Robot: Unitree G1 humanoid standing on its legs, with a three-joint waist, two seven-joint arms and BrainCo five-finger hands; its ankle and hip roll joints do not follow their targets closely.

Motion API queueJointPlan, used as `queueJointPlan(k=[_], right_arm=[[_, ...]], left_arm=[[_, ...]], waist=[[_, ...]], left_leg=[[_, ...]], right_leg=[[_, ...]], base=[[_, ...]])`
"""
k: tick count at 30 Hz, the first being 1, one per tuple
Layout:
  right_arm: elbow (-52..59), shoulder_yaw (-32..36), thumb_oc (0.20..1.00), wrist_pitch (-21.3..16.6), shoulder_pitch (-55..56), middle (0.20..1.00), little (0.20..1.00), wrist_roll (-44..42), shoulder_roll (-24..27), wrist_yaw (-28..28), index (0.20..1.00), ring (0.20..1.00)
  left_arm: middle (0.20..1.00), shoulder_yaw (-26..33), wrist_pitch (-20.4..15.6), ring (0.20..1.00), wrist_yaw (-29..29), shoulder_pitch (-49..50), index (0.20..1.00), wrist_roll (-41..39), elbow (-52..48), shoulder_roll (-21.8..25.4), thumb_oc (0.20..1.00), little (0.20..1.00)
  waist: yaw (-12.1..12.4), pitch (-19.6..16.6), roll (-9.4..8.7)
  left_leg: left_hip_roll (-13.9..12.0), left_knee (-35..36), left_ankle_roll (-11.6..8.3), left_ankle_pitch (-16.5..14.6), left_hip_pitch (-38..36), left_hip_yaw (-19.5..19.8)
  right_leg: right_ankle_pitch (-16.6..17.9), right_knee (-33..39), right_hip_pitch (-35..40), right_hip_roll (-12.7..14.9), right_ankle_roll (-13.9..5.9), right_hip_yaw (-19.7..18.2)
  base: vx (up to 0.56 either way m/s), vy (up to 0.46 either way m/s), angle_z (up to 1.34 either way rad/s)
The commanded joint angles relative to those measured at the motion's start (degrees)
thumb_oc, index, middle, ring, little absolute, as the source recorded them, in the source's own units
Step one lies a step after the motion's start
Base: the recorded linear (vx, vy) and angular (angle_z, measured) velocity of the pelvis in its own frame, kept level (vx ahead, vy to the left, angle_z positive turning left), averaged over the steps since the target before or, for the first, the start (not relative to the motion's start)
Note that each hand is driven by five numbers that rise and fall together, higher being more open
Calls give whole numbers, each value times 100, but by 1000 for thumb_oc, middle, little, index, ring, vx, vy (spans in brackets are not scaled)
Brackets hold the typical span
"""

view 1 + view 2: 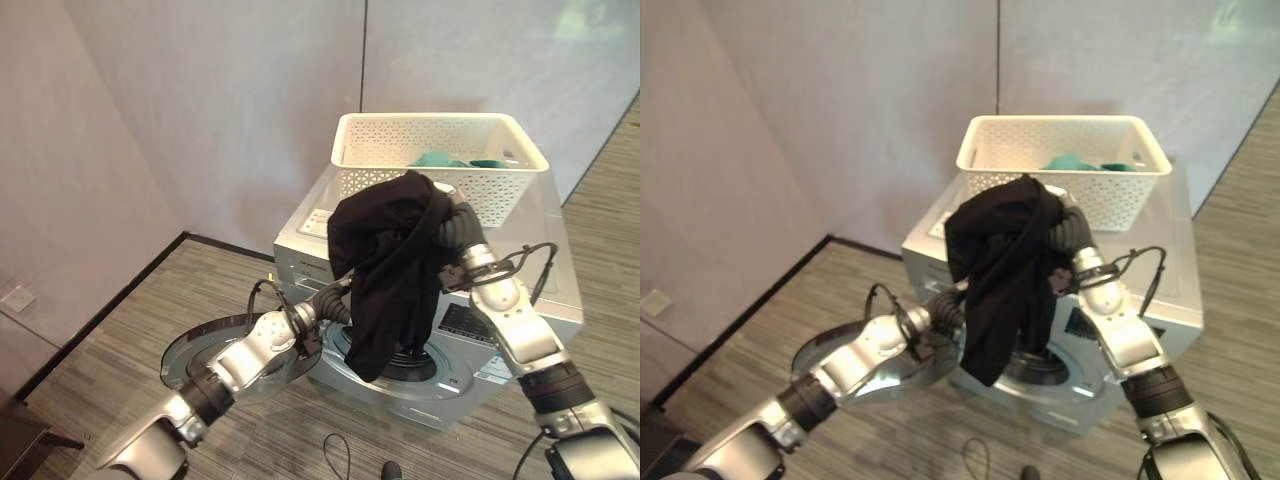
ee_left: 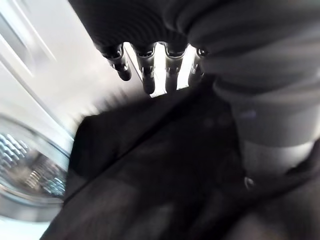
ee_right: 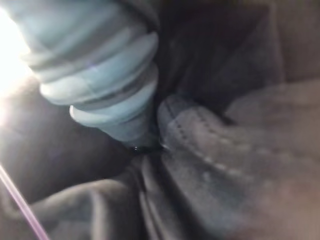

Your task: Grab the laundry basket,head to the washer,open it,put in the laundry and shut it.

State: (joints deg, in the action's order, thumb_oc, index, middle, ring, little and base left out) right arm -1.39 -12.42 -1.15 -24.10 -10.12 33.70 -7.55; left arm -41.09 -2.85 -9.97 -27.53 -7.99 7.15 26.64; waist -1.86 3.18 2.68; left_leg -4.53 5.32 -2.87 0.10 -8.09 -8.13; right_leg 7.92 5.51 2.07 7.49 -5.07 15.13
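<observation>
Left eye view: we are holding the black garment (image 1: 385,265) in our right hand (image 1: 448,222), fingers buried in cloth, above the washer (image 1: 520,285) opening; left hand (image 2: 150,70), fingers straight, is steadying. Next, lowering inside.

Left hand (image 2: 150,55) with fingers (image 2: 149,75) extended straight beside the black garment (image 2: 150,170), with the washer's drum opening (image 2: 30,175) visible beside the cloth.

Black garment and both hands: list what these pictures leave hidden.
- Right hand: fingers buried in the black garment in both eye views; grip unreadable.
- Left hand: in the eye views, behind the garment.
- Washer drum opening: mostly covered by hanging cloth.
- Basket contents: only teal cloth shows above the rim.
</observation>
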Motion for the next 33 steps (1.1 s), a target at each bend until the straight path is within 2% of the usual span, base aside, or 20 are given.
queueJointPlan(k=[1,5,13,16,19,23,29,30,33], right_arm=[[91,297,200,-484,-824,200,200,109,123,-229,200,200],[208,325,200,-579,-774,200,200,110,152,-291,200,200],[352,353,200,-544,-735,200,200,90,104,-275,200,200],[391,408,200,-506,-726,200,200,111,57,-303,200,200],[589,572,200,-392,-599,200,200,184,-74,-336,200,200],[692,655,200,-320,-551,200,200,213,-171,-402,200,200],[742,638,200,-296,-548,200,200,164,-338,-594,200,200],[743,562,200,-301,-561,200,200,110,-383,-642,200,200],[737,504,200,-322,-607,200,200,-7,-400,-720,200,200]], left_arm=[[1000,-175,-904,1000,118,-577,1000,1056,-266,208,1000,1000],[1000,-326,-1138,1000,214,-594,1000,1919,-350,354,1000,1000],[1000,-314,-1110,1000,216,-571,1000,2051,-316,187,1000,1000],[1000,-205,-945,1000,252,-427,1000,1923,-124,-52,1000,1000],[1000,91,-506,1000,461,-186,1000,1646,529,-667,1000,1000],[1000,225,-301,1000,702,-242,1000,1584,991,-1060,1000,1000],[1000,476,-83,1000,1366,-358,1000,1511,1827,-1546,1000,1000],[1000,552,-35,1000,1582,-440,1000,1365,2231,-1757,1000,1000],[1000,685,3,1000,1799,-478,1000,1114,2367,-1852,1000,1000]], waist=[[75,-46,-192],[108,-15,-219],[106,1,-221],[96,15,-228],[90,21,-246],[71,25,-256],[43,14,-309],[17,18,-326],[-4,9,-351]], left_leg=[[113,-32,92,-492,124,94],[123,-32,84,-496,128,148],[151,-32,98,-498,156,154],[167,-32,111,-499,172,161],[180,-32,122,-494,189,185],[184,-32,123,-492,204,202],[173,-32,120,-481,210,149],[161,-32,115,-477,205,116],[147,-32,113,-476,206,54]], right_leg=[[-1035,-239,485,52,-77,192],[-1040,-219,525,57,-82,277],[-1020,-194,512,91,-93,316],[-1015,-205,505,99,-93,321],[-1029,-212,512,111,-66,359],[-1025,-197,522,114,-56,393],[-1005,-189,502,114,-54,389],[-1000,-197,478,108,-57,369],[-984,-204,449,99,-64,354]], base=[[-12,-10,17],[-9,-5,15],[-8,8,7],[0,0,0],[0,0,0],[0,0,0],[0,0,0],[0,0,0],[0,0,0]])
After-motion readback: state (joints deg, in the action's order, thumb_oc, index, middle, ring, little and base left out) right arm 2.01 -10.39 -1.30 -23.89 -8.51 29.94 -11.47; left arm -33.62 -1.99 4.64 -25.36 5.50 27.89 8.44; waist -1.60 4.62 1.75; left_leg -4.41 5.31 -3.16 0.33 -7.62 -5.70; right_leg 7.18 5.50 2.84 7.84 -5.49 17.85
